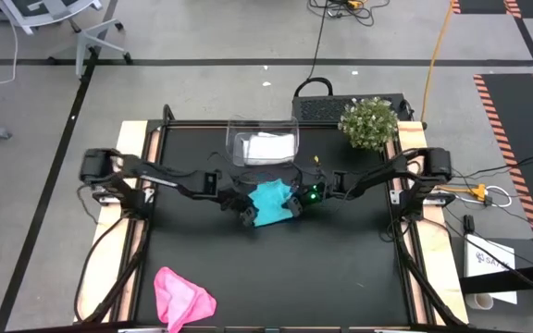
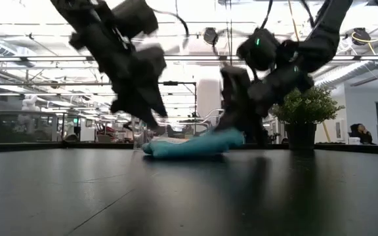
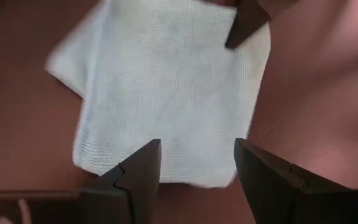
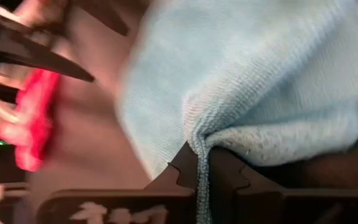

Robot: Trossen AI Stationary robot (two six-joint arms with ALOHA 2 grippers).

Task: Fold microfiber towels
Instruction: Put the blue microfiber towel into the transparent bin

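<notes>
The teal towel [image 1: 271,203] lies at the middle of the table, flat on its underside. My right gripper [image 1: 294,207] is shut on its right edge. My left gripper [image 1: 246,216] hangs open just above the towel's left near part [image 3: 166,93], its fingers [image 3: 138,171] clear of the cloth. The pink towel [image 1: 181,298] lies crumpled by the table's near edge, left of the middle. A pale towel [image 1: 266,146] lies in the clear tub [image 1: 232,139] at the back. My right gripper pinches the teal towel's right edge [image 4: 197,146] between its two fingers; the cloth bunches into a fold where they meet. The fingers slant down from the table's right. The pinched edge [image 2: 231,136] stands a little raised, and the rest of the towel lies on the table.
A potted plant [image 1: 368,123] stands at the back right corner. The clear tub sits just behind the teal towel. The dark table top [image 1: 322,268] is bare in front of the teal towel and to the right of the pink one.
</notes>
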